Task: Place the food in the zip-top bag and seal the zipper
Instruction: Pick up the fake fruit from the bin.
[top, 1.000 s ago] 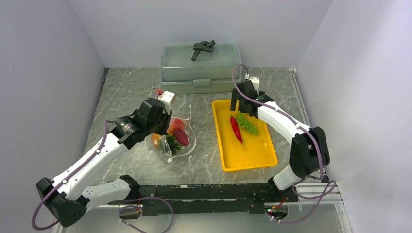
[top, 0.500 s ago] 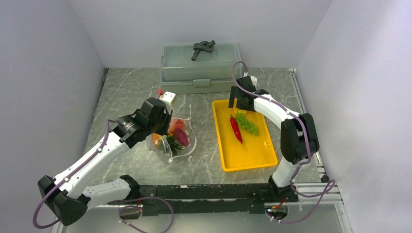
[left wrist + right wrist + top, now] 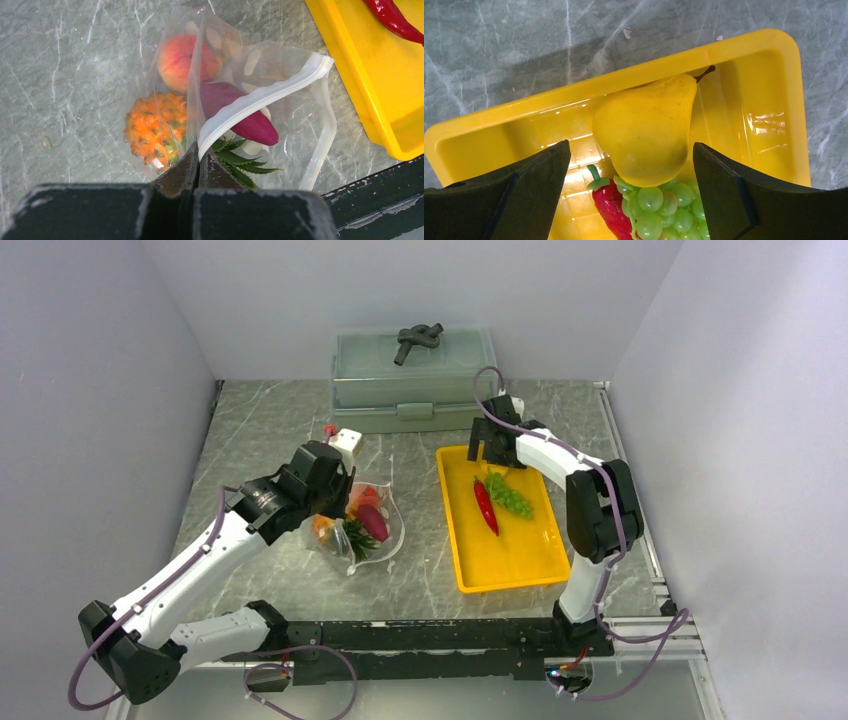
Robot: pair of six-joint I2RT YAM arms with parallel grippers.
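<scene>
The clear zip-top bag [image 3: 380, 525] lies left of the yellow tray [image 3: 510, 565], its mouth open. Through the plastic in the left wrist view I see the orange pineapple [image 3: 155, 127], peach [image 3: 180, 60] and purple eggplant [image 3: 240, 112]. My left gripper [image 3: 199, 155] is shut on the whitish zipper strip [image 3: 260, 97] at one end of the mouth. My right gripper [image 3: 631, 145] is open above the tray's far end, its fingers on either side of a yellow pear-shaped fruit [image 3: 644, 130]. The red chili [image 3: 611, 210] and green grapes [image 3: 664, 210] lie beside that fruit.
A grey-green lidded box [image 3: 413, 380] with a dark handle stands at the back, just beyond the tray. The tray's rim [image 3: 350, 75] is close to the bag's right side. A black rail [image 3: 430, 635] runs along the near edge.
My right arm has folded in and its gripper has shifted slightly back and left over the tray's far end. The left gripper and the bag have not moved.
</scene>
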